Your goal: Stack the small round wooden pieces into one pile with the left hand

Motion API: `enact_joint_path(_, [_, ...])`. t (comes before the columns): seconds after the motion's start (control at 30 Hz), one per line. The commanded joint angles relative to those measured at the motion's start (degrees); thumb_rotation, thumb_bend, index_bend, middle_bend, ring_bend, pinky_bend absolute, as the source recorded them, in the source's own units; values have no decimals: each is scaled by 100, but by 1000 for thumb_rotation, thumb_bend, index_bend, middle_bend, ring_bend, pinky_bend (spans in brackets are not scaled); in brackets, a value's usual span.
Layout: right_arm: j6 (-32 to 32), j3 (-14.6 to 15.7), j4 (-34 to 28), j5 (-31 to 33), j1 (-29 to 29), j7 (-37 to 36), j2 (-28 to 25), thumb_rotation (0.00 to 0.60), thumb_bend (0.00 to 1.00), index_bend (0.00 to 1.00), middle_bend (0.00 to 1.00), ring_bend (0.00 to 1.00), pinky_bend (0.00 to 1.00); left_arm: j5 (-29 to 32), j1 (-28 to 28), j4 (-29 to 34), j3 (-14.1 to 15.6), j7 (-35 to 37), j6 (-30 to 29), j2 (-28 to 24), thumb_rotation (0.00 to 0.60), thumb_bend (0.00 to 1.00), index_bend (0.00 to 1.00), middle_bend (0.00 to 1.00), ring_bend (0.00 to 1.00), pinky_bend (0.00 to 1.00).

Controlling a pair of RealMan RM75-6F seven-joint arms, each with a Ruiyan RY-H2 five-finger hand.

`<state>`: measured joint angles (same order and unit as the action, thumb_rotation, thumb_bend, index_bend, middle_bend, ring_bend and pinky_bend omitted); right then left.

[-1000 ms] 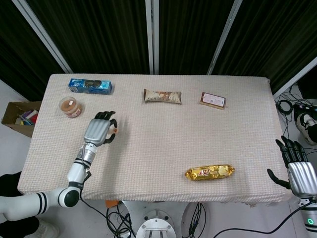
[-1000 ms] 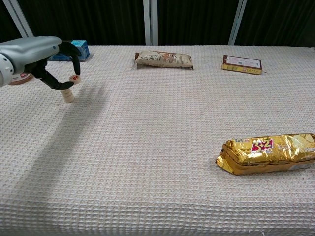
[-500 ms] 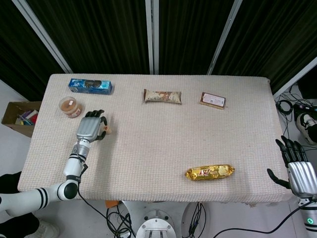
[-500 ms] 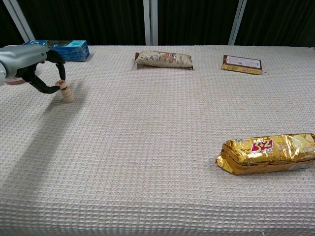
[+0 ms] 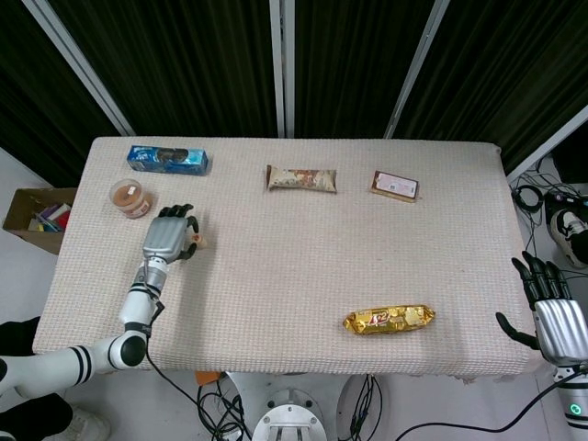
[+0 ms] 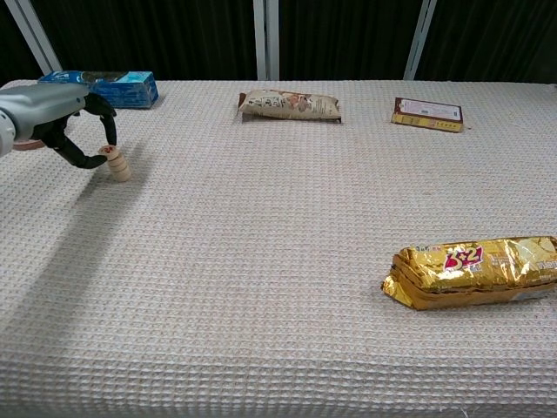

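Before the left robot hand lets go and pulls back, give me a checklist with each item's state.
1. Top piece over the wooden pile: not ok, it looks off to the left in the chest view.
2. Pile upright: ok, no lean visible.
3. Left robot hand fingers clear of the top piece: not ok, they sit at it.
4. Top piece fully resting on the pile: cannot tell.
5. Cup and blue box away from the pile: ok.
6. Right robot hand out of the way: ok, off the table's right end.
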<state>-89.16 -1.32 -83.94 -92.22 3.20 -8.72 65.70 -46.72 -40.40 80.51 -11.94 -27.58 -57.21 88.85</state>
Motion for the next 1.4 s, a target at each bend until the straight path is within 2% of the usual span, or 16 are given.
enact_joint_path(0.03, [0,0,4,1,0,-2,1,600,229,0,0,0,0,14,-10,-1,10,-21,-5,-2,600,405,449,121,103,144])
enact_joint_path(1.4, [-14,-5,43,29,-27,-43,10,600,230,0,0,0,0,127,-118,28,87,-149,-53,7,600,372,401,121,102,145])
